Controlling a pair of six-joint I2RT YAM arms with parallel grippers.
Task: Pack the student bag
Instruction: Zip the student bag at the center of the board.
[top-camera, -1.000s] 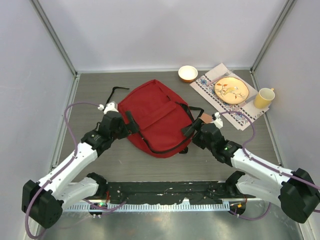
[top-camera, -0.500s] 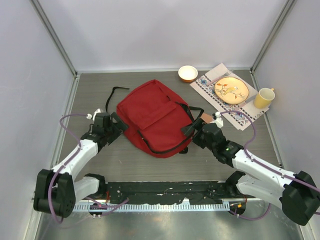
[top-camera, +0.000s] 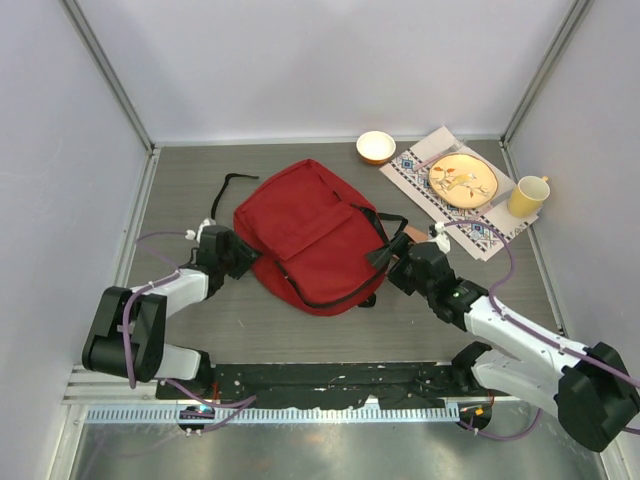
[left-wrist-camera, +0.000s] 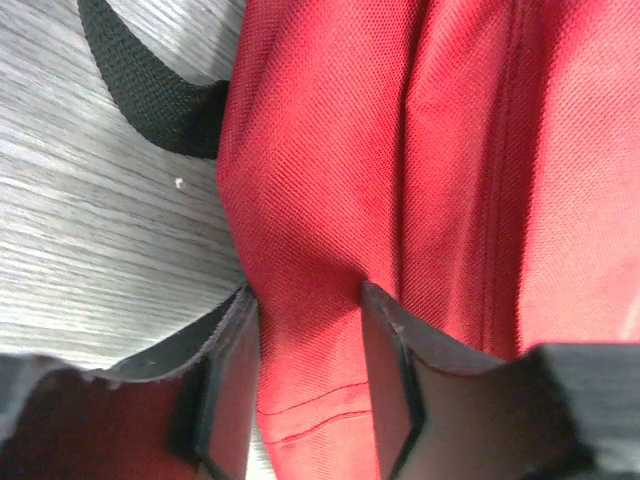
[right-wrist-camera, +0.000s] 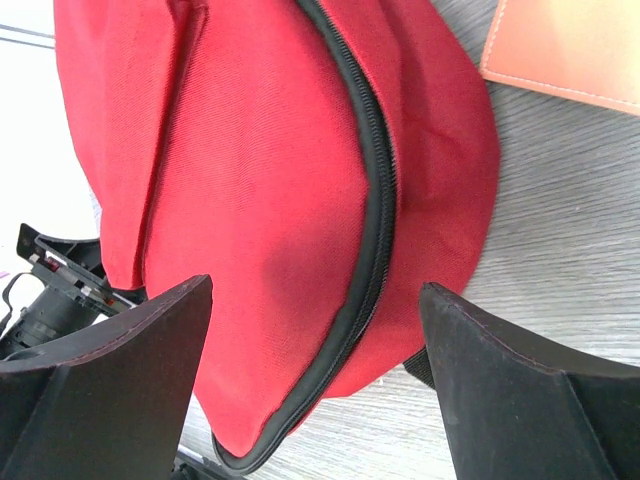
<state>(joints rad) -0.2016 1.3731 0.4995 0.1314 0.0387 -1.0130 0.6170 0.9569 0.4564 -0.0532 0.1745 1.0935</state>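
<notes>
Red fabric backpack (top-camera: 310, 230) is lying flat in the middle of the grey table (top-camera: 200, 320), with a black strap (top-camera: 235, 180) looping out past its upper left corner. The left gripper (left-wrist-camera: 310, 295) is at the bag's left edge, fingers pinched onto a fold of the red cloth. The right gripper (right-wrist-camera: 315, 290) is at the right edge with its jaws spread wide around the zippered rim, not gripping. A tan flat thing (right-wrist-camera: 570, 50) lies just beside it. In the back right there's a small bowl (top-camera: 375, 146), a plate (top-camera: 463, 180) on a patterned mat (top-camera: 490, 238), and a yellow mug (top-camera: 527, 196).
</notes>
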